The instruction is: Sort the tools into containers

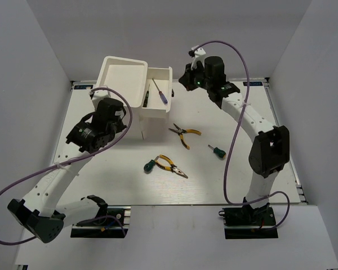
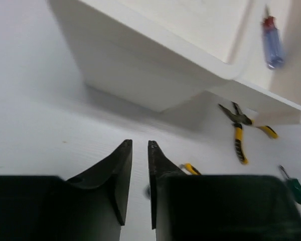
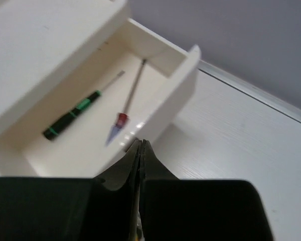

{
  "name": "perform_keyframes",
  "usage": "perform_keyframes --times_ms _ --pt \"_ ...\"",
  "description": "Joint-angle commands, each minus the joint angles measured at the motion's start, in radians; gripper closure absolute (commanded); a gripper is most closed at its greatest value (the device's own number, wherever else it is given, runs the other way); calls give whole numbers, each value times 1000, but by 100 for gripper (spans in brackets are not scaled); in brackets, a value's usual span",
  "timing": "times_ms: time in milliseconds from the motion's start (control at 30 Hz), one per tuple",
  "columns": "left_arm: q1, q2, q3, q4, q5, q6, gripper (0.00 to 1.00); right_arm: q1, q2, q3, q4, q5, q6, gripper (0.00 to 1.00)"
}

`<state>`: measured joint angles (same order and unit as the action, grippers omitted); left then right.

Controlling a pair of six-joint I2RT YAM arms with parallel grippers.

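The purple-handled thin screwdriver [image 3: 115, 131] is lodged in the white pull-out drawer [image 3: 183, 90]; yellow-and-black-handled pliers [image 1: 183, 135] are seen on the white tabletop [image 1: 203, 180]. The left tool [image 2: 140, 148] seems slightly parted; the right tool [image 3: 140, 144] is closed, empty, and the drawer front just beneath could be struck in descent.

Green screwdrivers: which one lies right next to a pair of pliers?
The left green screwdriver, lying beside the handles of the nearer pliers. The right green screwdriver lies alone, apart from both pairs.
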<state>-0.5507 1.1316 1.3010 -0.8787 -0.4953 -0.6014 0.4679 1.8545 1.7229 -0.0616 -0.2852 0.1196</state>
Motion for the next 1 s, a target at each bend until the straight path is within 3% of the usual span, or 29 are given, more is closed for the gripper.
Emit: perform_keyframes --times_ms 0,67,100,200,333,500,700,733,767,867,933,967 --pt "8 -49 38 -124 -228 -122 67 -11 14 -66 -29 150 -201 100" --pt "17 -49 64 -175 -291 -164 58 -12 25 -78 -53 146 -230 100" --pt "27 -40 87 -186 -327 -164 40 -15 38 -79 -55 132 -248 100" --pt "52 -9 144 -195 -367 -146 26 -14 75 -59 -67 97 -261 100" --pt "90 101 320 -125 -385 3 25 -15 133 30 -119 61 -247 100" --pt "176 296 529 1 -203 268 23 -18 147 32 -130 44 -250 100" --pt "357 662 1146 -116 45 348 18 -28 129 -19 -133 24 -242 100" --pt "385 690 1178 -130 64 336 18 -44 123 -22 -132 17 -238 100" --pt "415 701 1178 -131 87 321 18 -31 123 -28 -130 12 -238 100" --pt "540 640 994 -59 185 244 22 -37 123 -31 -124 -3 -227 100" --pt "607 590 824 25 297 224 33 -40 124 -28 -126 -20 -215 100" --pt "624 589 810 39 323 210 40 -44 123 -32 -122 -25 -213 100"
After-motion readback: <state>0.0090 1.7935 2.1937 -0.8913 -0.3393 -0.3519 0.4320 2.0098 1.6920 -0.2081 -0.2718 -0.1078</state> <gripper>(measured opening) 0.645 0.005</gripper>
